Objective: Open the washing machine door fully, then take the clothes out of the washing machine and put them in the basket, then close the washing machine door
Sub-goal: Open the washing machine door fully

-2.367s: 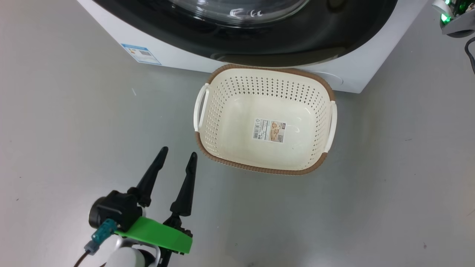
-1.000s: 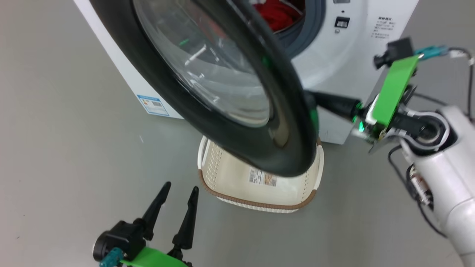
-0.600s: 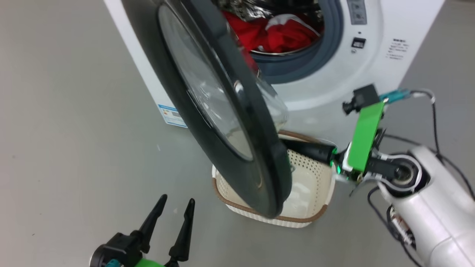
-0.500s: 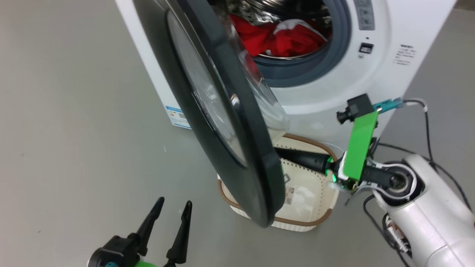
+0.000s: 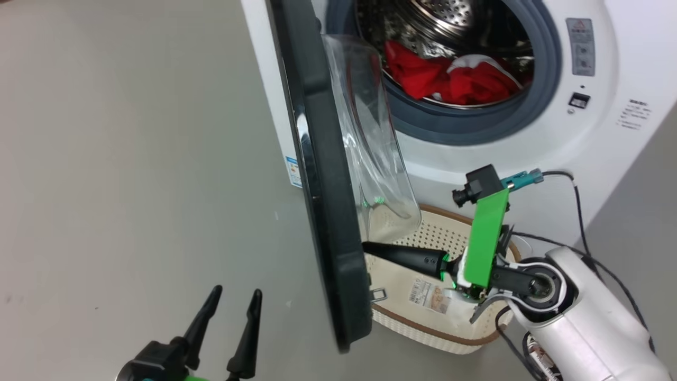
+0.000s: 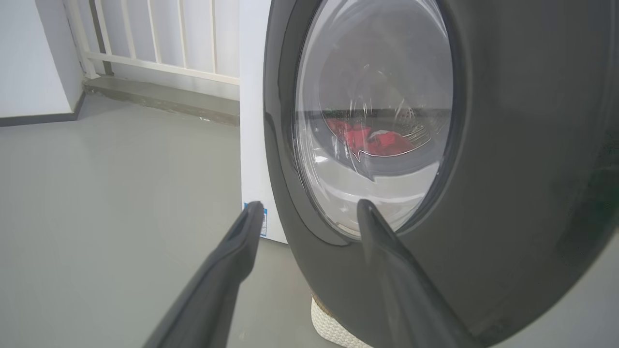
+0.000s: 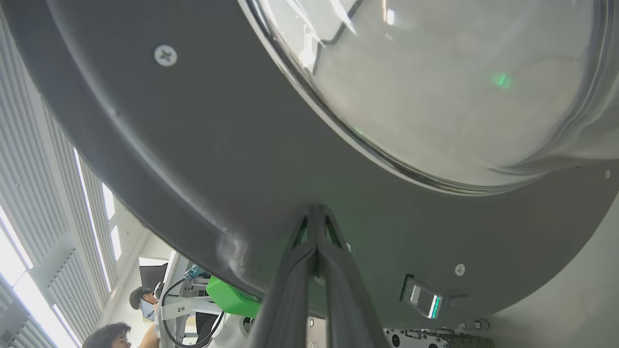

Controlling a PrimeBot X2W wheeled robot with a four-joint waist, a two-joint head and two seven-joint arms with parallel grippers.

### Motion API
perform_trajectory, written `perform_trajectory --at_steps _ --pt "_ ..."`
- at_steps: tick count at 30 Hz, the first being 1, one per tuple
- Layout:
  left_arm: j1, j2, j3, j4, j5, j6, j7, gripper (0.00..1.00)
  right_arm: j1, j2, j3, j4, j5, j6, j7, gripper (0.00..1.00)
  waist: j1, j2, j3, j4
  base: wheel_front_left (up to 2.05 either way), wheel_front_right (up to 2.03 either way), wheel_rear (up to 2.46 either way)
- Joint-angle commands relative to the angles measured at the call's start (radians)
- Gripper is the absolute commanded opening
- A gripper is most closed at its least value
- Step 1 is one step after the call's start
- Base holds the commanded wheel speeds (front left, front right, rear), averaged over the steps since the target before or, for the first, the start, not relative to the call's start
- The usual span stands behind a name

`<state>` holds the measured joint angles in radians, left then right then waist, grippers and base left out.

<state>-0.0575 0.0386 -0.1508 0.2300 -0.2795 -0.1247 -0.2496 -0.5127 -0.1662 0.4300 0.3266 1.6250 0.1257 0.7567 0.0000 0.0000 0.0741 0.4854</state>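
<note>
The washing machine door [image 5: 328, 211] stands swung out, edge-on in the head view, its glass bowl [image 5: 373, 153] facing the drum. My right gripper [image 5: 366, 245] is shut, its tip against the door's inner face [image 7: 217, 145] below the bowl [image 7: 459, 87]; the tips [image 7: 316, 210] hold nothing. The red and white clothes [image 5: 449, 79] lie in the washing machine [image 5: 582, 159]. Under the door and my right wrist sits the basket [image 5: 439, 330]. My left gripper [image 5: 236, 292] hangs open outside the door [image 6: 508, 193], fingers [image 6: 242, 241] apart; clothes [image 6: 372, 140] show through the glass.
Grey floor [image 5: 132, 159] spreads left of the machine. A blue label [image 5: 292, 172] marks its lower left corner. A white railing [image 6: 159, 38] and wall stand behind. A cable [image 5: 576, 201] trails from my right wrist. Two people [image 7: 116, 333] show at the right wrist view's lower left.
The door has swung from half open to edge-on, with my shut right gripper following against its inner side. The head camera has shifted. My left gripper stays open but has moved.
</note>
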Motion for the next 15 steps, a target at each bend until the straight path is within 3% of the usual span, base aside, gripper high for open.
perform_trajectory --at_steps 1,15 --pt "-0.002 0.012 0.042 -0.023 0.008 0.004 -0.012 1.0 0.007 0.031 0.019 -0.029 -0.009 0.005 -0.003 0.0 0.0 0.0 -0.016 0.024 0.0 0.0 0.0" --pt "0.011 0.012 0.073 -0.043 -0.009 0.036 -0.012 1.0 -0.034 0.097 0.067 0.0 -0.034 0.005 -0.017 0.0 0.0 0.0 -0.006 0.039 0.0 0.0 0.0"
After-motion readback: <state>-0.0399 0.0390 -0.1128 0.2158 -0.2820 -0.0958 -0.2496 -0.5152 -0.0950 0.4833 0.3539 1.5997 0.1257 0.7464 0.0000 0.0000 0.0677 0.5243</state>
